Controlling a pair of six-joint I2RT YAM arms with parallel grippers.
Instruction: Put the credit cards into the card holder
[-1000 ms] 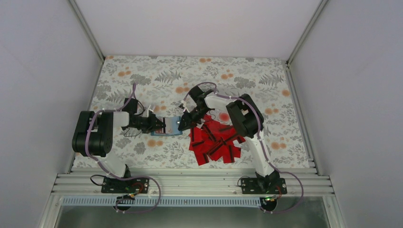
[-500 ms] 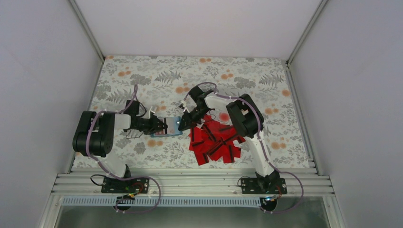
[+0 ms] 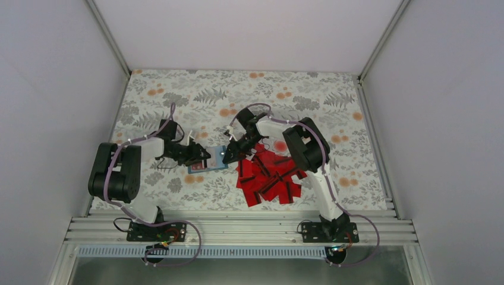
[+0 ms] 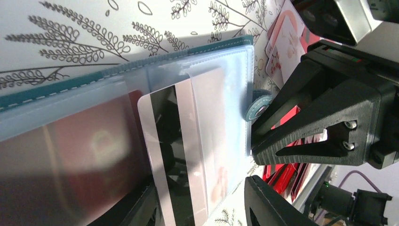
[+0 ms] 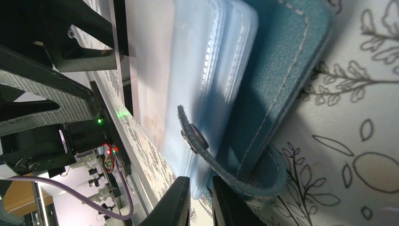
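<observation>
Card holder (image 3: pixel 209 161), one, lies open on the desk (image 3: pixel 333 101) between the two tools, just left of a heap of red credit cards (image 3: pixel 270 178) too overlapped to count. One black-striped card (image 4: pixel 181 155) sits partway in a clear pocket; a second, red, shows through the neighbouring pocket. Left tool (image 3: pixel 201 158) stands partly open, gripping nothing. Right tool (image 3: pixel 228 155) is nearly closed, pinching the holder's clear pockets beside its single snap tab (image 5: pixel 192 137)

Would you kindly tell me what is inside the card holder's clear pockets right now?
One white-backed card with a black stripe sits partway in a clear pocket of the card holder; a reddish card shows through the neighbouring pocket. Anything beneath those sleeves is covered.
</observation>
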